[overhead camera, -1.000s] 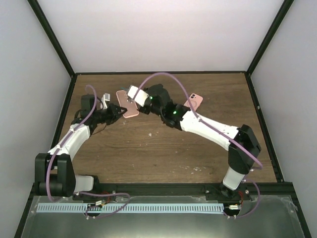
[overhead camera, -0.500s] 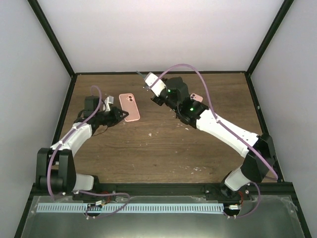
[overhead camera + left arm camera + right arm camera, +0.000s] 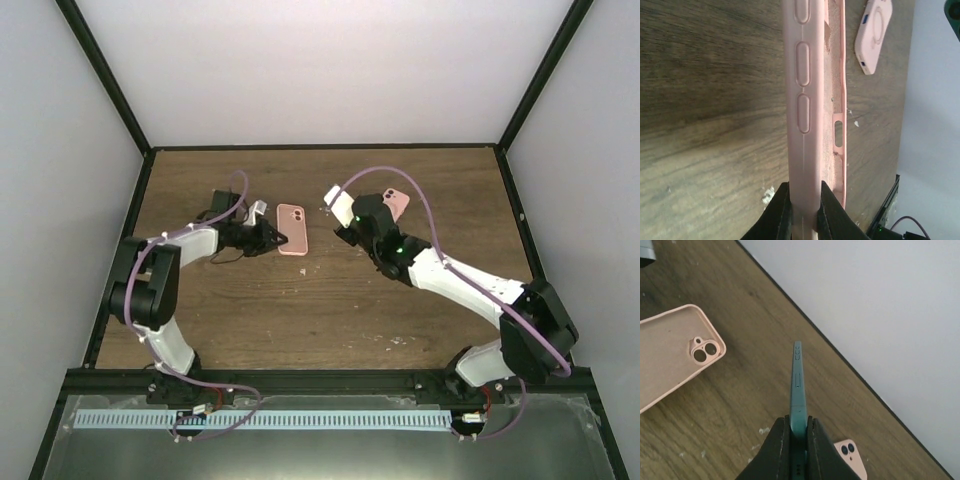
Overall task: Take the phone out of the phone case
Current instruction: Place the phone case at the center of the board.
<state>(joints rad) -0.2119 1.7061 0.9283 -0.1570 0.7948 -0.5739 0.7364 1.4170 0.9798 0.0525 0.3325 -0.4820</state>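
On the left, the left hand (image 3: 803,192) is shut tight on one side wall of the case (image 3: 292,229). The case is flat, open side up, on or just over the worktop (image 3: 300,310). I think this grip stops it sliding. Right of it, the right hand (image 3: 798,422) is clamped on the phone (image 3: 797,385), held on edge up off the wood. So the phone looks out. Far right lies another pink case (image 3: 396,203).

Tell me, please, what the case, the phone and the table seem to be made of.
The case: probably soft silicone or rubber, matt pink; moulded button bumps and thin rim.
The phone: likely metal frame, satin teal; crisp thin edge with buttons.
The table: wood or wood-look laminate, matt brown; visible grain.
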